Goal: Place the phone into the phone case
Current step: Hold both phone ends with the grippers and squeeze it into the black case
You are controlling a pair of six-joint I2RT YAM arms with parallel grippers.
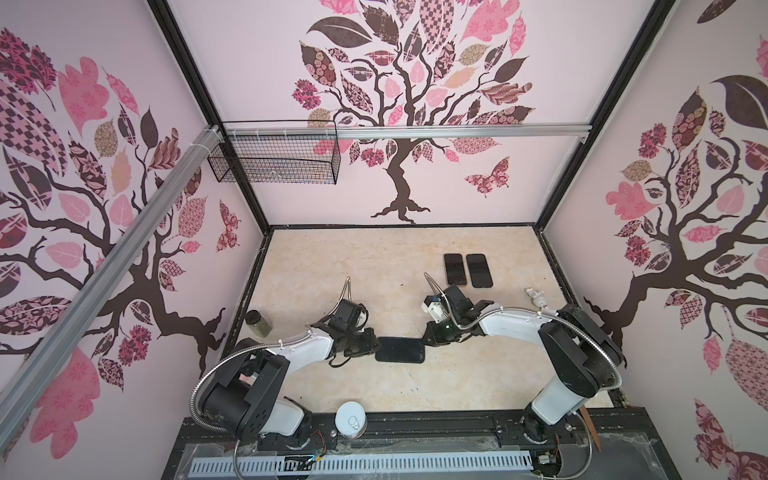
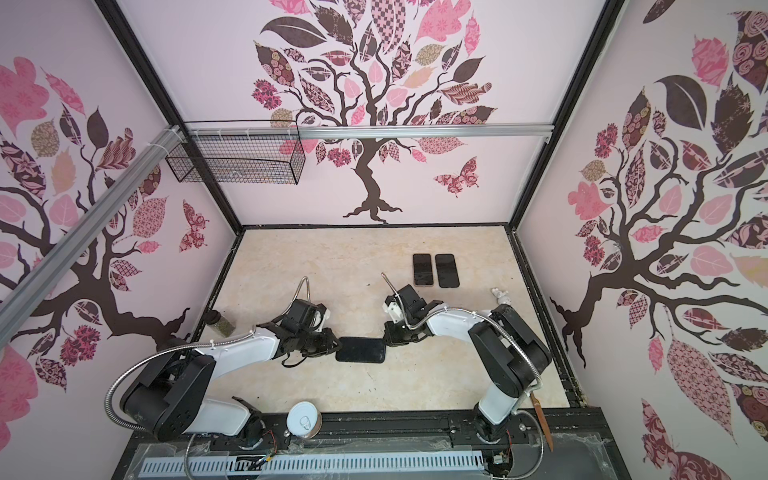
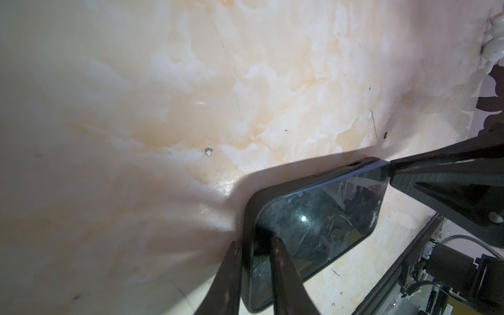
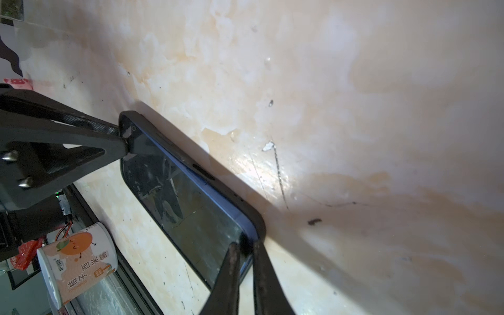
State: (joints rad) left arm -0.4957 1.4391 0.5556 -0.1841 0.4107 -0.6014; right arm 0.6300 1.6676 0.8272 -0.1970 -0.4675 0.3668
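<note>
Seating the phone [image 1: 400,350] in the phone case [image 1: 399,360] looks nearly done. In both top views the two read as one dark slab lying flat on the desk [image 1: 374,257], about centre and a bit toward the near side, long axis running left-right. The left gripper [image 1: 374,347] is at its left end and the right gripper [image 1: 426,338] at the far corner of its right end; both touch it. How the jaws stand is not readable from up here. Spare phones [image 1: 454,269] sit side by side far right, well apart from the work. A jar [image 1: 257,322] stands at the left edge and a can [image 1: 351,419] at the near edge.

Left wrist view: the phone is screen up inside the case, and the rim wraps the left end and its corner. The left jaws are clenched across that end, one finger [image 3: 226,272] outside the rim and one on the glass, so they are grasping the phone case wall together with the phone's edge. The right gripper's tip meets the opposite far corner.

Right wrist view: the right jaws are clenched tight over the far right corner of the phone case, one finger on the glass and one outside. Along the far long side the phone's blue edge shows above the rim, so my read is that this side is not fully snapped in. I cannot tell for the near long side.

Judgement: the phone is in and the left end looks seated, but the right end still sits above the rim at the far corner. What is left is pressing the far edge and that corner flush, then letting go.
</note>
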